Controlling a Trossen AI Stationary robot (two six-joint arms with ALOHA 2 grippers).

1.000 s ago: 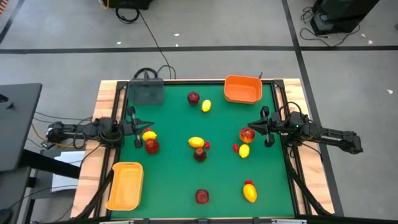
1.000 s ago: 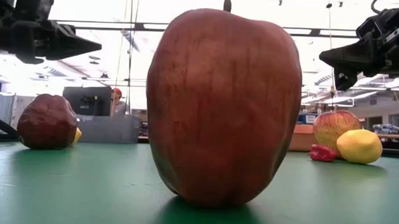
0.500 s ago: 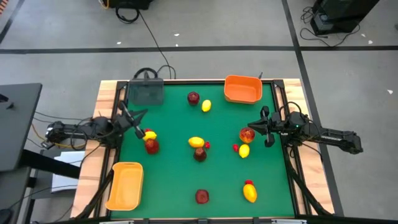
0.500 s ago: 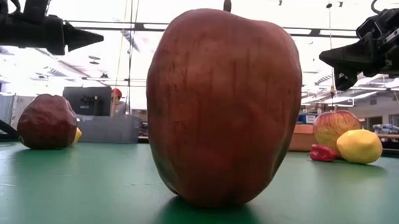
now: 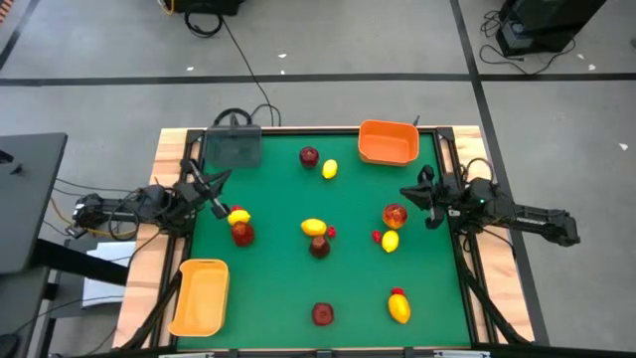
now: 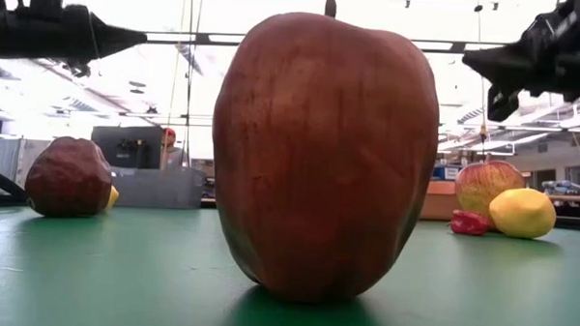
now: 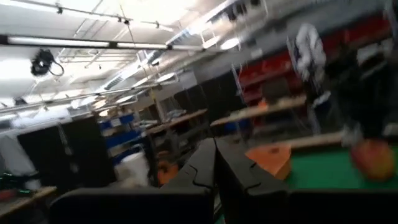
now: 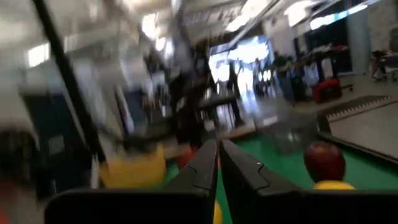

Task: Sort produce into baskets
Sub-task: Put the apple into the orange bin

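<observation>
Hanging over the flat green table (image 5: 278,288), both with nothing inside. Left black gripper (image 5: 225,175) pressed together near a yellow lemon (image 5: 238,216). Right black gripper (image 5: 403,192) pressed together beside a round red-orange apple (image 5: 395,215).

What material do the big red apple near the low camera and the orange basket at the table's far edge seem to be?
Red apple: probably moulded plastic or foam, matte, with painted darker streaks and faint surface dents.
Orange basket: likely plastic, smooth, one even colour, rounded moulded rim.
</observation>
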